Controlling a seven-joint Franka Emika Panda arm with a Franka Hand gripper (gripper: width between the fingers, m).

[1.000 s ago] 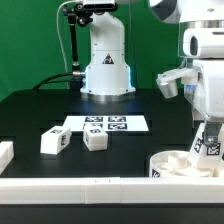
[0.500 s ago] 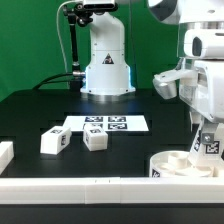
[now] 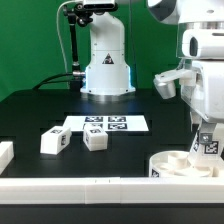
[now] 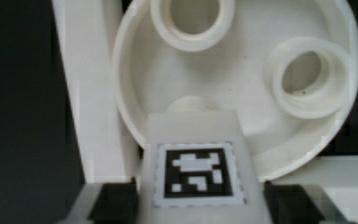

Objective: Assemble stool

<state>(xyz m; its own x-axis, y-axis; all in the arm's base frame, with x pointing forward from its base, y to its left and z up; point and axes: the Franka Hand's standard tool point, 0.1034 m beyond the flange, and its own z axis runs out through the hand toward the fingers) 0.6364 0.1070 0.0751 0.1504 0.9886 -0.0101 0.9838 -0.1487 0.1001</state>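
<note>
Stool leg, its square tag facing the wrist camera, is clamped between the two fingers of the tool, which are closed against its sides. The leg hangs upright directly over the seat disc, its lower end inside the rim; contact with the disc cannot be told. Two round sockets of the disc stand open beside it. The disc lies on the desk at the near edge, at the exterior view's right, against the white border rail. Well apart to the exterior view's left lie two loose legs, just near of the marker board.
</note>
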